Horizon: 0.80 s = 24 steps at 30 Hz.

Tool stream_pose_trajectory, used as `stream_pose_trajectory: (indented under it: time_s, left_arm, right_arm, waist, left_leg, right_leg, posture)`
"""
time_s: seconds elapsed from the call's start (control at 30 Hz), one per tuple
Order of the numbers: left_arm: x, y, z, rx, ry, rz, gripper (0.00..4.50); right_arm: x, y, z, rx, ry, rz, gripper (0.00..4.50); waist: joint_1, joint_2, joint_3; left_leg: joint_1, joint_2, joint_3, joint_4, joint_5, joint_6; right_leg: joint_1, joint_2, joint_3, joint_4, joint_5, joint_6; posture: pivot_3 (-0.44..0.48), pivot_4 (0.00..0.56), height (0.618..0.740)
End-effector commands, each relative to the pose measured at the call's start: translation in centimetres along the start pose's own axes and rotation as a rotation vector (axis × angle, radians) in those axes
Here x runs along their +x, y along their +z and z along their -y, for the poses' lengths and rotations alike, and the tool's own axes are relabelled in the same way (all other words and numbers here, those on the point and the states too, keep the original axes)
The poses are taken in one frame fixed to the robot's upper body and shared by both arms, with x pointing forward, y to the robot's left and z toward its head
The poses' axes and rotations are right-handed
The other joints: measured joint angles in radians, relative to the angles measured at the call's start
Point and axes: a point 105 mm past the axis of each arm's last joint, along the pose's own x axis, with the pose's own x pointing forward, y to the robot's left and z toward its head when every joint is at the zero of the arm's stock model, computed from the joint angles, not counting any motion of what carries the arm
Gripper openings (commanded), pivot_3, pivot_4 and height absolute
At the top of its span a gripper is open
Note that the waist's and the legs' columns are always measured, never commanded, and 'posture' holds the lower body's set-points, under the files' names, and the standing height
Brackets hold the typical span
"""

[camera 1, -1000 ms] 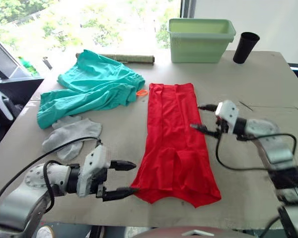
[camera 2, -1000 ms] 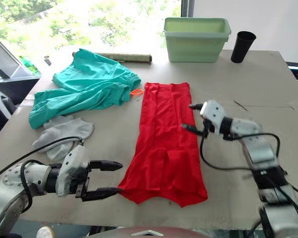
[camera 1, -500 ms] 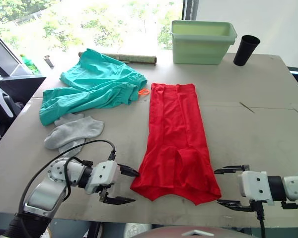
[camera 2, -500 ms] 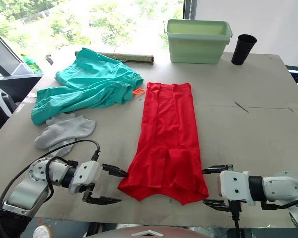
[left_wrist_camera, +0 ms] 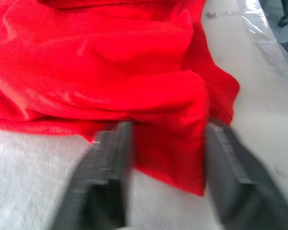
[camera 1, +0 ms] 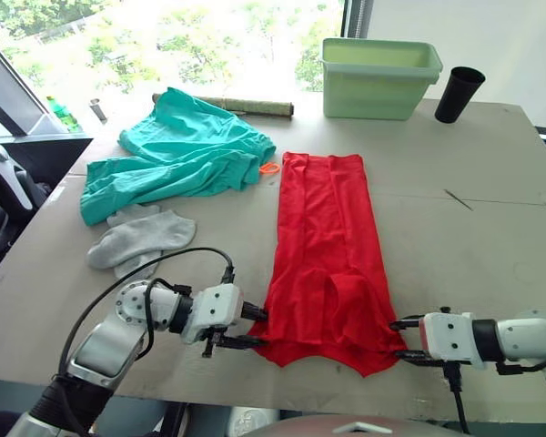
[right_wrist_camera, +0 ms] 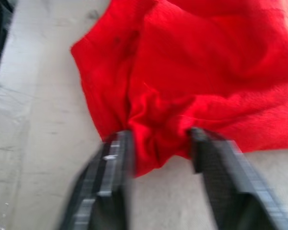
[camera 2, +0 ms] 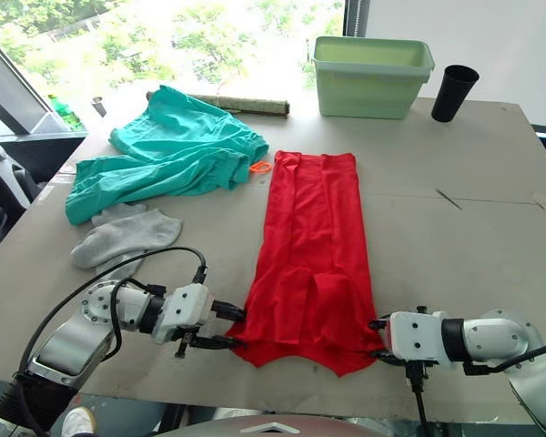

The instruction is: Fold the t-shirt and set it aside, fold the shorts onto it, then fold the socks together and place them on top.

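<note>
The red t-shirt (camera 1: 326, 237) lies folded into a long strip down the middle of the table, neck end toward the near side. My left gripper (camera 1: 255, 328) is at its near left corner, fingers (left_wrist_camera: 110, 163) closing around a fold of red fabric. At the near right corner my right gripper (camera 1: 399, 340) is closing on bunched red cloth between its fingers (right_wrist_camera: 209, 158). The teal shorts (camera 1: 182, 155) lie crumpled at the far left, with an orange drawstring loop (camera 1: 269, 168) beside the shirt. The grey socks (camera 1: 141, 238) lie just in front of the shorts.
A pale green bin (camera 1: 382, 77) and a black cup (camera 1: 459, 94) stand at the table's far right edge. A rolled mat (camera 1: 246, 105) lies along the far edge behind the shorts. Bare table (camera 1: 473, 246) stretches to the shirt's right.
Both grippers have moved in onto the shirt's near edge and are narrowing from wide open to grip its corners, left on the left corner, right on the right.
</note>
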Motion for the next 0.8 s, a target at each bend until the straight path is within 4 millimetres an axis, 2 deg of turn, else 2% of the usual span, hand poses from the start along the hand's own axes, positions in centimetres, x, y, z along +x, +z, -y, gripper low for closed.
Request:
stream_pose_trajectory:
  time_s: [0.03, 0.23, 0.37, 0.43, 0.57, 0.6, 0.63, 0.67, 0.7, 0.8]
  left_arm:
    - [0.2, 0.6, 0.5, -0.005, -0.050, 0.004, 0.14]
    - [0.0, 2.1, 1.3, -0.179, -0.131, 0.077, 0.04]
    - [0.2, 2.3, 0.9, -0.166, -0.102, 0.076, 0.04]
    - [0.0, 1.9, 0.7, -0.122, -0.077, 0.069, 0.04]
    - [-0.5, 1.4, 1.4, -0.072, -0.099, 0.082, 1.27]
    - [-0.7, 1.2, 1.2, -0.047, -0.072, 0.087, 1.93]
    - [-1.0, 0.9, 1.2, -0.012, -0.067, 0.086, 2.33]
    - [-1.3, 0.6, 1.3, 0.011, -0.067, 0.085, 2.88]
    - [-1.6, 0.4, 1.3, 0.059, -0.061, 0.083, 3.23]
    - [-2.0, -0.4, 0.8, 0.210, -0.045, 0.068, 3.23]
  right_arm:
    - [-0.7, 0.7, -0.1, 0.006, 0.025, 0.007, 0.00]
    - [-2.4, 2.2, 0.2, 0.164, 0.018, 0.051, 0.00]
    - [-3.0, 2.6, 0.9, 0.144, -0.022, 0.041, 0.00]
    - [-2.9, 1.9, 0.5, 0.127, 0.003, 0.001, 0.00]
    - [-2.5, 1.0, -0.5, 0.083, 0.022, -0.015, 1.31]
    - [-2.4, 0.9, -0.6, 0.035, -0.003, -0.018, 1.93]
    - [-2.6, 0.8, -0.9, -0.025, -0.004, -0.023, 2.36]
    - [-2.7, 0.8, -1.3, -0.069, 0.000, -0.027, 2.39]
    - [-2.9, 0.7, -1.4, -0.129, -0.010, -0.030, 2.39]
    - [-3.3, 0.2, -1.8, -0.257, -0.031, -0.040, 2.39]
  waist:
    - [0.000, 0.000, 0.000]
    - [0.000, -0.001, 0.001]
    - [0.000, -0.001, 0.001]
    - [0.000, -0.001, 0.001]
    - [0.000, -0.001, 0.001]
    - [0.000, -0.001, 0.001]
    - [0.001, -0.001, 0.001]
    - [0.001, -0.001, 0.001]
    - [0.001, -0.001, 0.001]
    - [0.001, -0.001, 0.001]
  left_leg:
    - [0.000, 0.000, 0.000, 0.000, 0.000, 0.000]
    - [0.000, 0.000, 0.000, 0.001, 0.000, 0.000]
    - [0.000, 0.000, -0.001, 0.002, 0.000, 0.000]
    - [0.000, 0.000, -0.001, 0.003, 0.000, 0.000]
    - [0.000, 0.000, -0.001, 0.002, 0.000, 0.000]
    - [0.000, 0.000, -0.001, 0.002, 0.000, 0.000]
    - [0.000, 0.000, -0.001, 0.003, 0.000, 0.000]
    - [0.000, 0.000, -0.001, 0.003, 0.000, 0.000]
    - [0.000, 0.000, -0.001, 0.003, 0.000, 0.000]
    - [0.000, 0.000, -0.001, 0.003, 0.000, 0.000]
  right_leg:
    - [0.000, 0.000, 0.000, 0.000, 0.000, 0.000]
    - [0.000, 0.000, 0.000, 0.001, 0.000, 0.000]
    - [0.000, 0.000, 0.000, 0.002, 0.000, 0.000]
    - [0.000, 0.000, 0.000, 0.002, 0.000, 0.000]
    - [0.000, 0.000, 0.000, 0.002, 0.000, 0.000]
    - [0.000, 0.000, -0.001, 0.002, 0.000, 0.000]
    - [0.000, 0.000, 0.000, 0.002, 0.000, 0.000]
    - [0.000, 0.000, 0.000, 0.002, 0.000, 0.000]
    - [0.000, 0.000, -0.001, 0.002, 0.000, 0.000]
    - [0.000, 0.000, 0.000, 0.002, -0.001, 0.001]
  posture:
    - [0.000, 0.150, 0.740]
    - [0.000, 0.150, 0.740]
    - [0.000, 0.150, 0.740]
    - [0.000, 0.150, 0.740]
    - [0.000, 0.150, 0.740]
    - [0.000, 0.150, 0.740]
    - [0.000, 0.150, 0.740]
    - [0.000, 0.150, 0.740]
    - [0.000, 0.150, 0.740]
    - [0.000, 0.150, 0.740]
